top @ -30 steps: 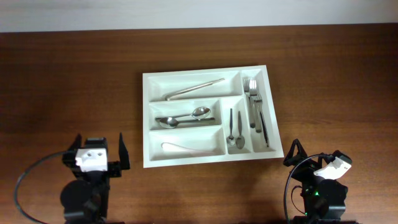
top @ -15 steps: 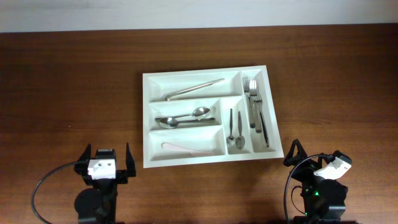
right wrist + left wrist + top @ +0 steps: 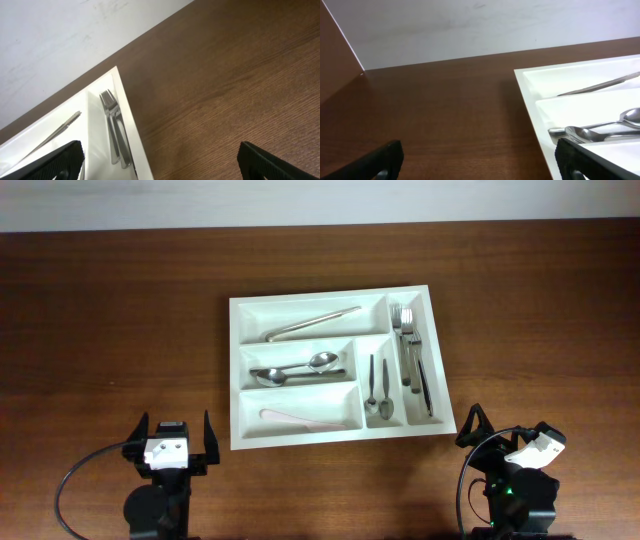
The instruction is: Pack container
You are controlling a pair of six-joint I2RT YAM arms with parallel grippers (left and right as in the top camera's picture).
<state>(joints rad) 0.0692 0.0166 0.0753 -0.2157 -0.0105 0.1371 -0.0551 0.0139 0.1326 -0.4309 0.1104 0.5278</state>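
Overhead: container (image 3: 300,308) mid-desk (image 3: 110,330), all five compartments holding cutlery | left wrist: only its left side, spoons (image 3: 585,134); left gripper (image 3: 480,162) spread wide, empty | right wrist: only the corner with forks (image 3: 114,130); right gripper (image 3: 160,165) spread wide, empty

Open table (image 3: 110,330) all round the container (image 3: 234,380); cutlery (image 3: 300,370) in every compartment

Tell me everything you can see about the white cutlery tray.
The container is a white, plastic-looking rectangular tray lying flat and slightly skewed on the wooden table. Three wide compartments sit left, two narrow right. They hold a long metal utensil, large spoons, a white spoon, small spoons and forks.
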